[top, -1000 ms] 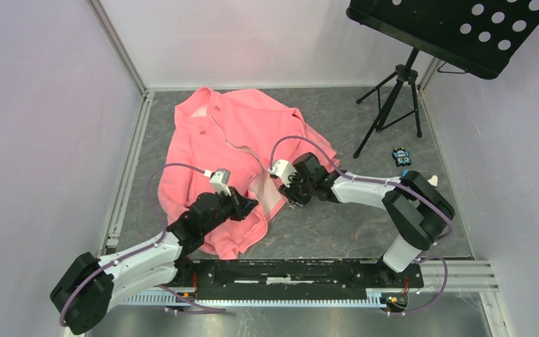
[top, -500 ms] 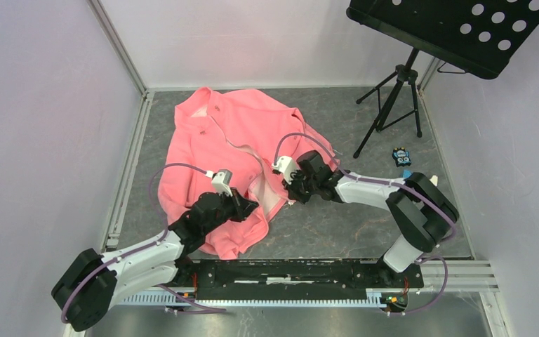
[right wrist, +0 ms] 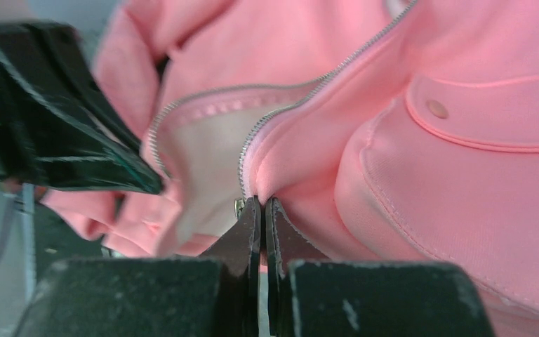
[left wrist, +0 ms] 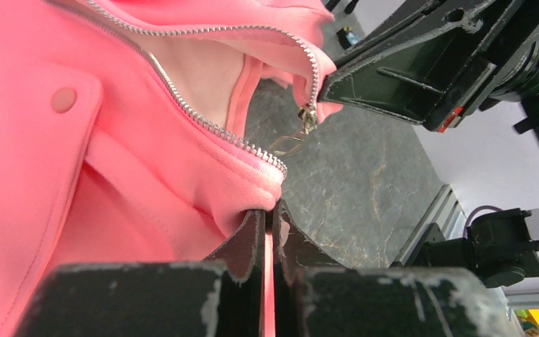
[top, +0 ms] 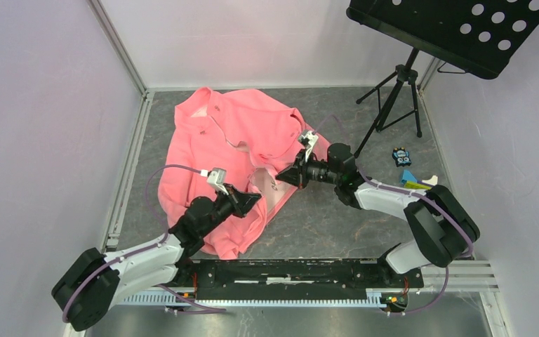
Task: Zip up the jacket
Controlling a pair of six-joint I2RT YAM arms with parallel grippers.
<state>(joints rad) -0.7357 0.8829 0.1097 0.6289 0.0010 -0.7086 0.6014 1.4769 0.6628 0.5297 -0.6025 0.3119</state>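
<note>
The coral-pink jacket (top: 214, 144) lies on the dark floor, collar at the back, front open at the bottom with its pale lining showing. My left gripper (top: 253, 201) is shut on the bottom corner of one front edge (left wrist: 253, 189), by the end of its silver zipper teeth (left wrist: 203, 119). My right gripper (top: 282, 176) is shut on the bottom end of the other front edge (right wrist: 281, 168) and holds it lifted. The zipper slider and pull (left wrist: 308, 118) hang at that end. The two edges are apart, the zipper undone.
A black music stand on a tripod (top: 393, 98) stands at the back right. A small blue toy (top: 401, 155) and a blue-and-white item (top: 415, 180) lie on the floor to the right. White walls enclose the floor on three sides.
My right gripper has swung up, turning level and lifting its jacket edge. My left gripper has risen slightly, still holding its edge.
</note>
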